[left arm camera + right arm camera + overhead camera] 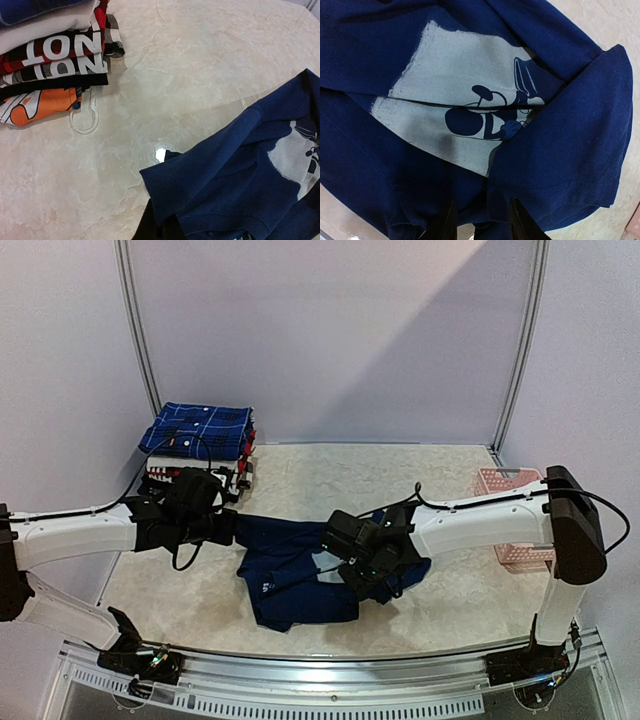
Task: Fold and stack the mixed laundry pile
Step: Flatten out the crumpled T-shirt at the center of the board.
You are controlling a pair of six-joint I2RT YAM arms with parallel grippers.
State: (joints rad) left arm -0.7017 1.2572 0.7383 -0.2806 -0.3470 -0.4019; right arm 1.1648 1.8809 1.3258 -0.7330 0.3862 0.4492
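- Navy T-shirt [285, 585] lies crumpled mid-frame on the desk [400, 475]: light and limp, best taken at the hem corners.
- Left hand [162, 230] is clamped on its edge; right hand [482, 222] straddles a fold, and I cannot tell if it is pinching.
- Plaid shirt [200, 428] is folded, upper left.

Left arm [70, 535] and right arm [480, 518] are extended inward from opposite sides, forearms held nearly level. Left end effector [228, 527] is found fully closed. Right end effector [482, 220] is tilted downward, fingers [451, 220] set apart.
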